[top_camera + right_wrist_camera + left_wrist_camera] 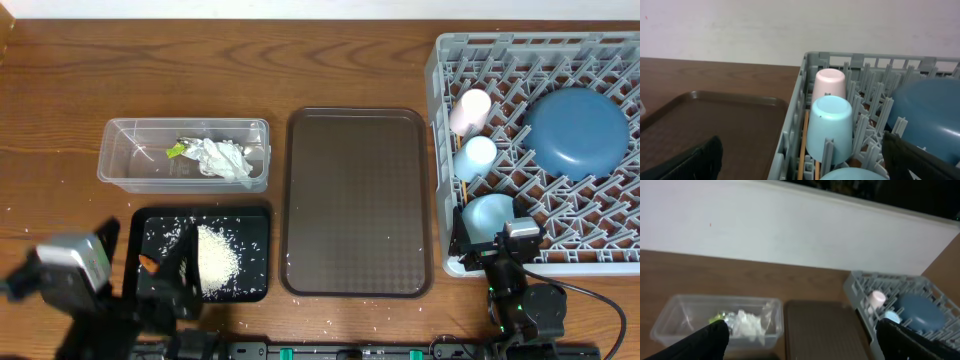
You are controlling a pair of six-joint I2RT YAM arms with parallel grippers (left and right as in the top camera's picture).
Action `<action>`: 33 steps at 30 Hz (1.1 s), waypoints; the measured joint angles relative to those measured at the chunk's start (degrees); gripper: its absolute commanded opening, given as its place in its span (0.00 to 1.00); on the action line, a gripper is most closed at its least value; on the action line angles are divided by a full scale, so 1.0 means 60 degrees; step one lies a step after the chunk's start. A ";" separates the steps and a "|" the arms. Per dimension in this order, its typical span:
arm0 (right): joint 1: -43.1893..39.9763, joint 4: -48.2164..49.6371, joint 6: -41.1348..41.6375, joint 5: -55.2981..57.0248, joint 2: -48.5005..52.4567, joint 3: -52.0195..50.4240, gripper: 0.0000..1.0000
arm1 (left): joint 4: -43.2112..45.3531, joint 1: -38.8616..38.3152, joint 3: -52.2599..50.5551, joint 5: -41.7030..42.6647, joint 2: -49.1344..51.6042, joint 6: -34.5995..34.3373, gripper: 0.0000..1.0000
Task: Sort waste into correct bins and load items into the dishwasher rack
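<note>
Left hand [165, 288] hangs over the near edge of the shallow black tray [255, 225], fingers spread wide and holding nothing, aimed across the tabletop [60, 80] toward the far wall. The right hand [492, 248], also spread wide and empty, sits at the near-left corner of the dishwasher rack [437, 60] and points into it.

The clear tub [115, 160] runs left to right and holds crumpled paper scraps [222, 158] and a yellow-green wrapper [177, 150]. The black tray lies parallel just nearer, with a heap of rice [217, 258] at its right and a bit of orange carrot [147, 262] at its left. A brown serving tray [358, 200] lies between the bins and the rack, its long axis running near to far.

In the rack, the pink cup [828, 85] and the light-blue cup [830, 127] stand mouth down in a row. The bowl [490, 215] is nearest, a bigger blue bowl [577, 130] is to the right, and the chopsticks [804, 145] run along the left wall.
</note>
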 measured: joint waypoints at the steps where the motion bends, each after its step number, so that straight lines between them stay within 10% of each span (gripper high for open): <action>1: 0.0000 0.0000 0.0000 0.0000 0.0000 0.0000 0.99 | -0.0004 0.0000 -0.0342 0.0004 -0.0328 0.0000 0.96; 13: 0.0000 0.0004 0.0000 0.0004 0.0004 0.0000 0.99 | 0.0175 0.0000 -0.4921 0.0004 -0.2790 0.0000 0.96; 33: 0.0000 -0.0004 0.0000 0.0004 0.0000 0.0000 0.99 | 0.8349 0.0000 -0.9683 0.0011 -0.5122 -0.0044 0.96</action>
